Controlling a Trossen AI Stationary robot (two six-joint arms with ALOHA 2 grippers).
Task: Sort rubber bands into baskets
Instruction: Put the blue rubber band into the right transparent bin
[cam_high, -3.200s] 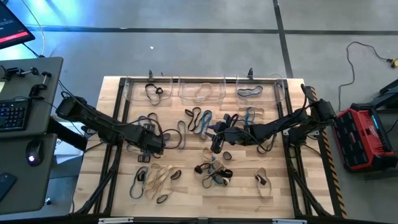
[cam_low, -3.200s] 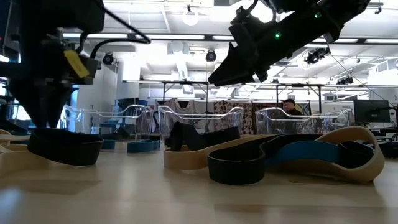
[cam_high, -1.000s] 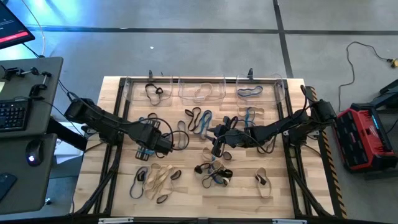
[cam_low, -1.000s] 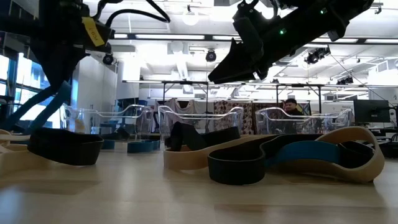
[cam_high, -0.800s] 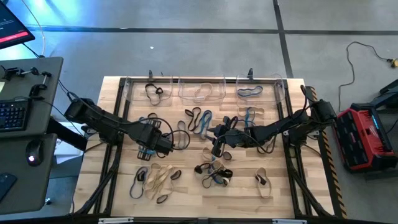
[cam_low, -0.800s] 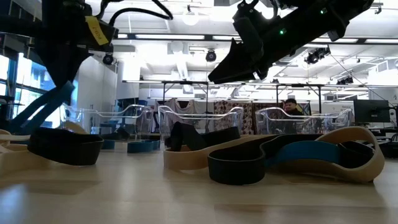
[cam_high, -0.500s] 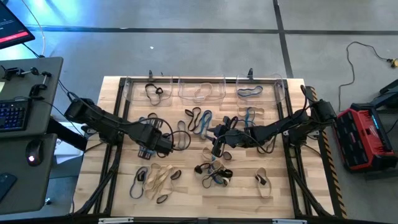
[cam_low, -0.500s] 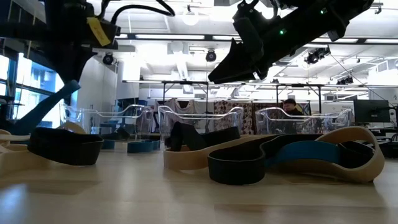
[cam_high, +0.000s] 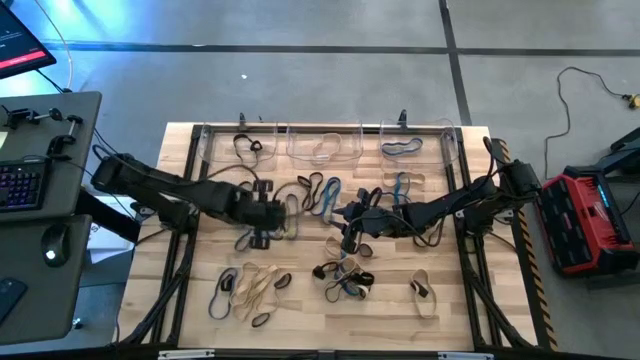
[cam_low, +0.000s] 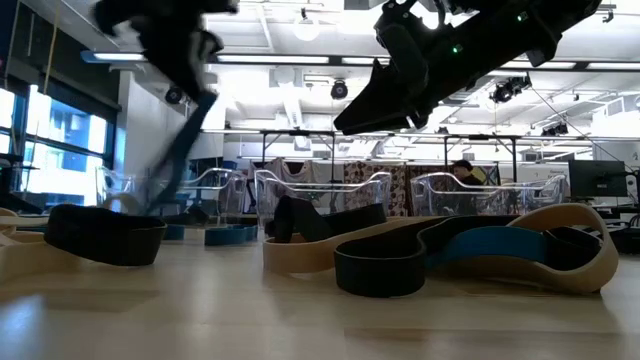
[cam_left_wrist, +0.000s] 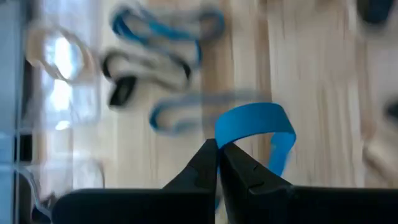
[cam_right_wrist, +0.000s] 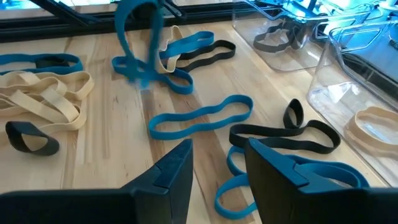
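Many rubber bands (cam_high: 250, 290) in black, tan and blue lie loose over the wooden table. Three clear baskets (cam_high: 325, 146) stand in a row along the far edge, holding black, tan and blue bands from left to right. Left of the table's middle, my left gripper (cam_left_wrist: 217, 149) is shut on a blue rubber band (cam_left_wrist: 255, 121) above the table. This band shows blurred in the low view (cam_low: 185, 150) and in the right wrist view (cam_right_wrist: 140, 37). My right gripper (cam_right_wrist: 217, 165) hovers open over the bands near the middle (cam_high: 345, 238), touching nothing. My left gripper pinches the blue band's upper part (cam_left_wrist: 229, 142) between its two fingertips, coming at it slanting down from the table's left. The band arches out of the fingertips as a loop and hangs slack below them. Blur hides whether its lower end is off the table.
A heap of tan and black bands (cam_high: 255, 288) lies near the front left, and a mixed clump (cam_high: 345, 280) near the front middle. A blue band (cam_right_wrist: 199, 118) and a black one (cam_right_wrist: 292, 134) lie under my right gripper. A person (cam_low: 463, 168) sits far behind the baskets.
My left gripper has risen and swung toward the table's right and far side, tipping as it went. It has taken the blue band along, and the band now hangs higher and nearer the middle. My right arm has kept still.
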